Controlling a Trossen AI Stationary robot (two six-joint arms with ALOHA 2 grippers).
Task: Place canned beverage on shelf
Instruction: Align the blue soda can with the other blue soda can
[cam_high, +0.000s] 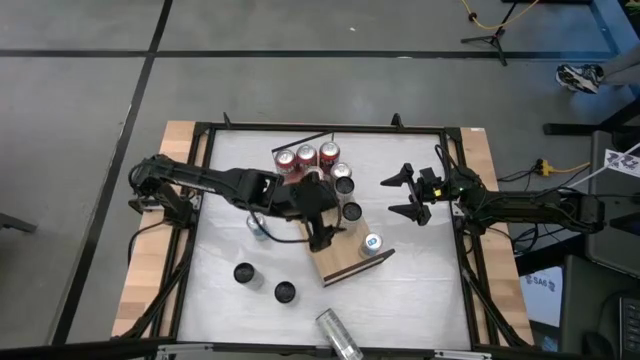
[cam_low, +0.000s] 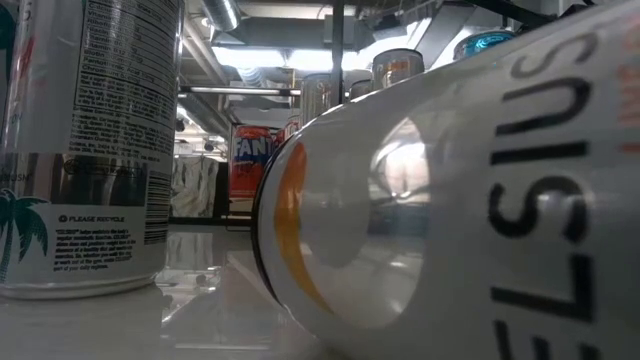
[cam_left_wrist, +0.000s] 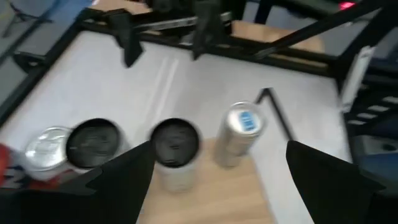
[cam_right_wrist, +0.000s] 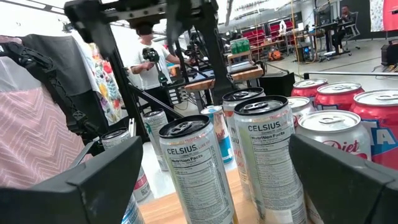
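Two fingers of my left gripper (cam_high: 322, 232) stand apart, empty, above the shelf (cam_high: 345, 262). Just ahead stands a black-topped can (cam_left_wrist: 175, 149), beside it a blue-topped can (cam_left_wrist: 240, 132). Farther off, my right gripper (cam_high: 407, 196) waits, spread wide.

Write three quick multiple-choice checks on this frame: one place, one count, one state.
1. The left gripper is
A. over the can lying on its side
B. over the shelf
C. off the table

2. Red cans in the upright cluster:
A. one
B. six
C. three

3. The right gripper is
A. open, holding nothing
B. shut on a can
C. out of view

Answers:
1 B: the high view shows the left gripper above the shelf.
2 C: three red cans stand side by side.
3 A: the right gripper has its fingers spread over bare table.
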